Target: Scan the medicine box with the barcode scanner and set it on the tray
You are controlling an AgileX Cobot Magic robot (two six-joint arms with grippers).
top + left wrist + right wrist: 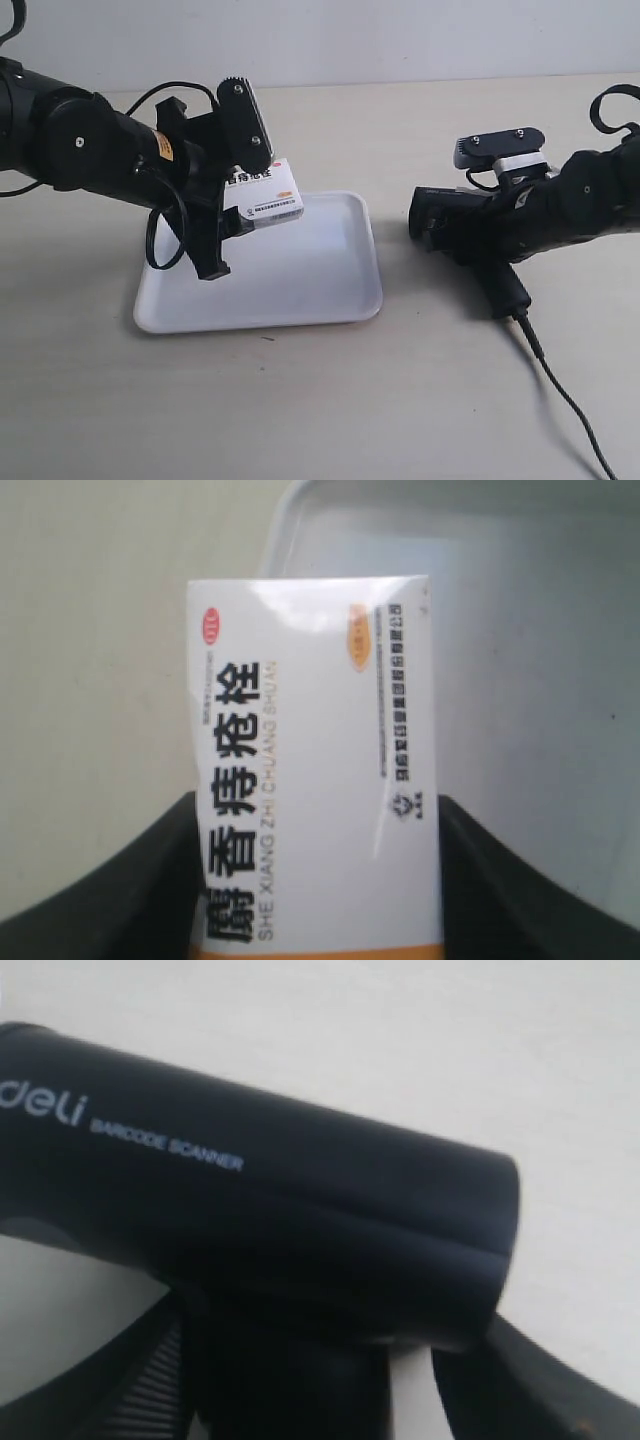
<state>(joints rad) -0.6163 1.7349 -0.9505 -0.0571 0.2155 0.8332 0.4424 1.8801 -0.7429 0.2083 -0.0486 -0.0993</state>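
Note:
The medicine box (264, 195), a white carton with dark lettering and an orange band, hangs above the white tray (300, 285). My left gripper (235, 215) is shut on it, a black finger pressing each long side of the medicine box (315, 770) in the left wrist view, with the tray (520, 650) beneath. On the table to the right, my right gripper (480, 235) is shut on the black barcode scanner (450, 225), whose head (260, 1220) fills the right wrist view. The head points toward the tray.
The scanner's black cable (565, 390) trails from the handle across the table to the lower right edge of the exterior view. The beige tabletop (400, 130) stretches behind and in front of both arms.

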